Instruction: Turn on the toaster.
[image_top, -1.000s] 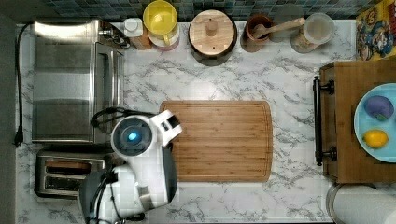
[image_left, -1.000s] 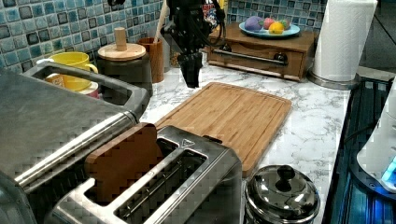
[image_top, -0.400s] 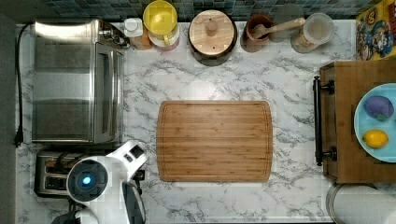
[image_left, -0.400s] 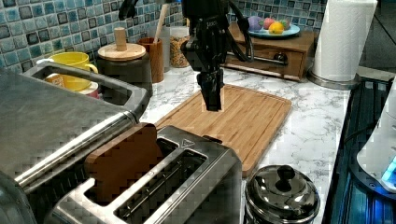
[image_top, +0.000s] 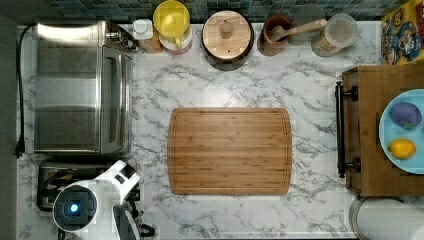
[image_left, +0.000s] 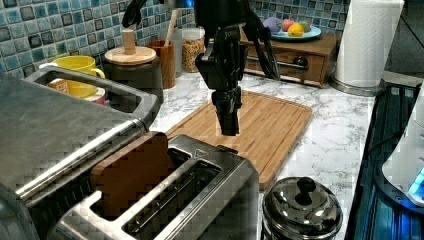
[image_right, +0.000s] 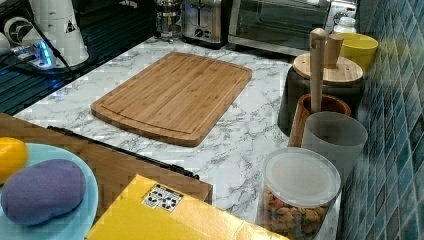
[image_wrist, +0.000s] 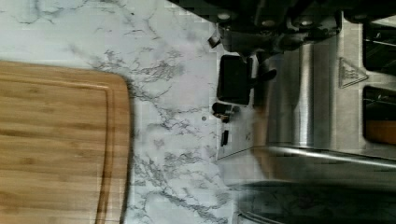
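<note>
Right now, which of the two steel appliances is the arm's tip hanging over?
The small two-slot toaster, with bread in one slot. The gripper hangs above its lever end; the bigger toaster oven sits beside it.

A white arm (image_top: 107, 200) with rounded casing is seen from above, a round cap lit blue at its centre. Black joints and a dark cable are shown beside it. In the left view, the black gripper (image_left: 229, 127) is seen, narrowing below a blocky black hand with pale lettering.
</note>
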